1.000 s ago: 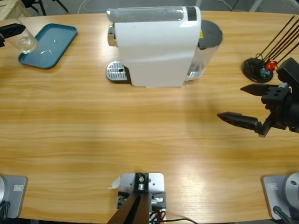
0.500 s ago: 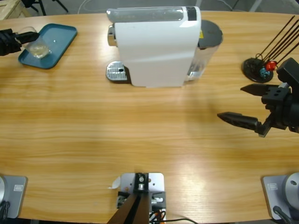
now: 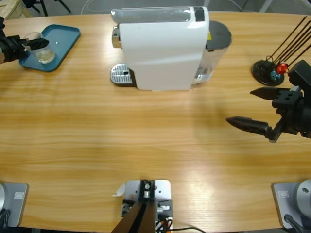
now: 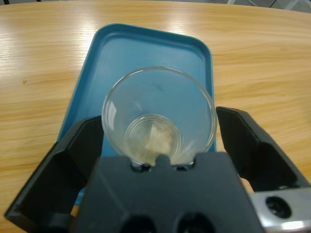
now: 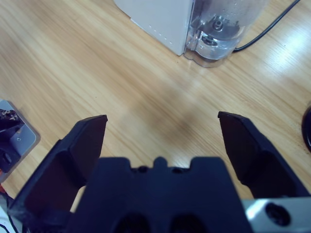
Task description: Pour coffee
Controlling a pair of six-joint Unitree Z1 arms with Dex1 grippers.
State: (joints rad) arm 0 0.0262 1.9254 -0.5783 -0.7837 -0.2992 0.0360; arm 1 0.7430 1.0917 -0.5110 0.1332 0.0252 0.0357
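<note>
A small clear tumbler (image 4: 158, 116) stands upright on the near end of the blue tray (image 4: 146, 48), with a shallow bit of pale tan coffee (image 4: 153, 138) in its bottom. My left gripper (image 4: 159, 121) is open around it, one black jaw on each side with a slim gap to the glass. In the high view the tumbler (image 3: 43, 52) and left gripper (image 3: 41, 48) are at the far left, on the tray (image 3: 60, 41). My right gripper (image 3: 240, 107) hangs open over bare wood at the right, nothing between its jaws (image 5: 163, 120).
A white boxy coffee machine (image 3: 160, 48) stands at the back middle, with a round metal drip plate (image 3: 121, 74) at its left foot and a clear water tank (image 5: 221, 29) at its right. A black stand with thin sticks (image 3: 267, 70) sits at the far right.
The left gripper has carried the tumbler rightward from beside the tray onto it, first tilted, now upright. The right arm has not moved.
</note>
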